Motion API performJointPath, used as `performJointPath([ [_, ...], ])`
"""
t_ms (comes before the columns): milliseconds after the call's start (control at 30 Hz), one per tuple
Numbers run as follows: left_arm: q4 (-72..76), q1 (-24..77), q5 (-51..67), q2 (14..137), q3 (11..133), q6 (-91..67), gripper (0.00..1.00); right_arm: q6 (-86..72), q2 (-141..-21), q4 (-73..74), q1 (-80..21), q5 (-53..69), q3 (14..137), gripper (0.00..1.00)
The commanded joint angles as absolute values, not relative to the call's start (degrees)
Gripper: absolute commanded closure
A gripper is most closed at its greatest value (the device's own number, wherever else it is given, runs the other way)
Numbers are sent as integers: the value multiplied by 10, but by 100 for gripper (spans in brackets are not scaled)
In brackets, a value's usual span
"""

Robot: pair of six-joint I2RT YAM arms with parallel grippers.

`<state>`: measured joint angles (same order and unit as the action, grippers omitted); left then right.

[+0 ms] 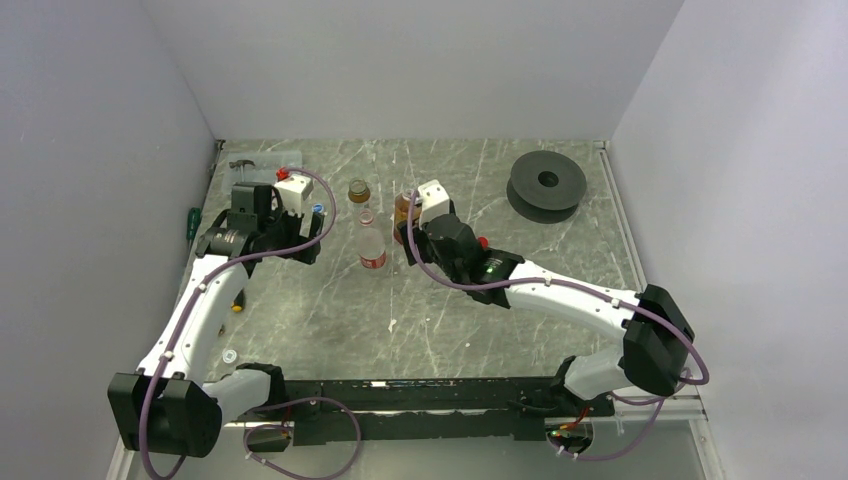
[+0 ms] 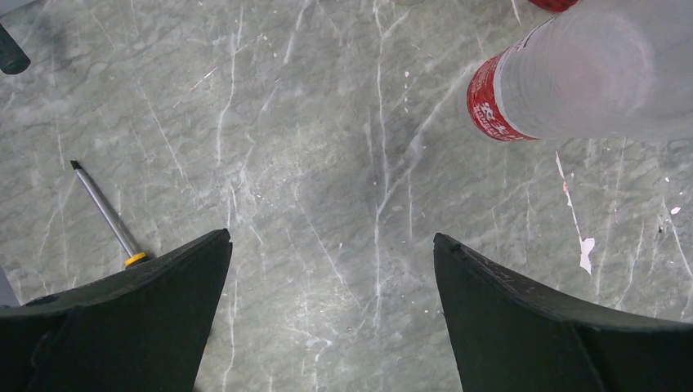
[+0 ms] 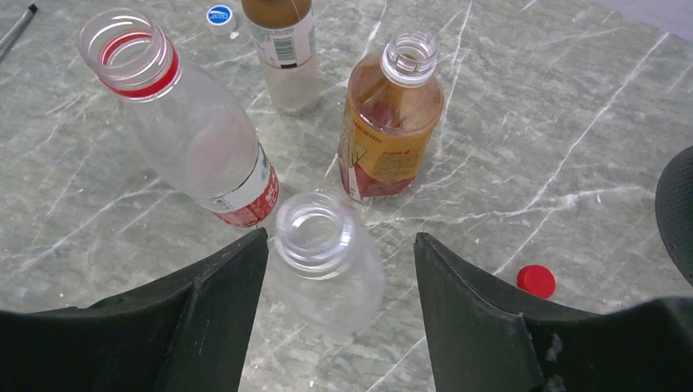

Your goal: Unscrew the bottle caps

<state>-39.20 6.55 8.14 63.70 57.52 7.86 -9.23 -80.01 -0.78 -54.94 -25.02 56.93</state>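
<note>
Between jaws of the spread right claw: plain clear plastic bottle, neck open. Just right of that bottle, small round red plastic cap lies on desk. Left claw apart, empty. Bottle likely light, crushable; hold stiff neck.

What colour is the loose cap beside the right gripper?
Red: the loose cap shows best in the right wrist view.

Setting: robotics lab test cell. Evidence: left arm and right arm, white and black, bolted to a black rail at the near edge; grey marbled table; plain white panels on 3 sides; black spool and screwdriver lying loose.
</note>
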Motion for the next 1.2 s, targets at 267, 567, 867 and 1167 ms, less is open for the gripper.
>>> performJointPath([
  [267,-376,62,85,629,593,69,0,-90,-788,15,-548,-238,606,31],
  [567,-382,62,89,631,605,67,0,-91,-781,30,-547,-223,622,23],
  [867,-361,62,87,641,618,67,1,-97,-729,79,-545,-197,660,0],
  [1167,-323,51,95,725,701,83,1,-135,-674,161,-399,-210,726,0],
])
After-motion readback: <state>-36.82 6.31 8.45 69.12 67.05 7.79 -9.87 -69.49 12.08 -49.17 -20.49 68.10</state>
